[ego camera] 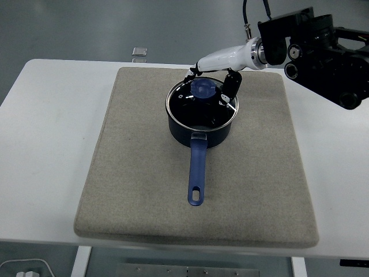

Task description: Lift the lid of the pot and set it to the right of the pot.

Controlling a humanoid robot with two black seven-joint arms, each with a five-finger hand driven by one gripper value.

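Note:
A dark blue pot [202, 134] with a long blue handle [196, 173] pointing toward me stands on the beige mat. Its glass lid [202, 104] with a blue knob [204, 88] sits flat on the pot's rim. My right hand [212, 79] reaches in from the upper right, just above the lid. One black finger [231, 86] hangs down right of the knob, and the others [193, 71] are behind it on the left. The fingers straddle the knob wide open and hold nothing. My left arm is out of view.
The beige mat [132, 173] covers most of the white table [46, 144]. The mat to the right of the pot [265, 138] is bare. A small grey object [139, 52] lies at the table's far edge. The bulky black right forearm [323, 52] hangs over the far right corner.

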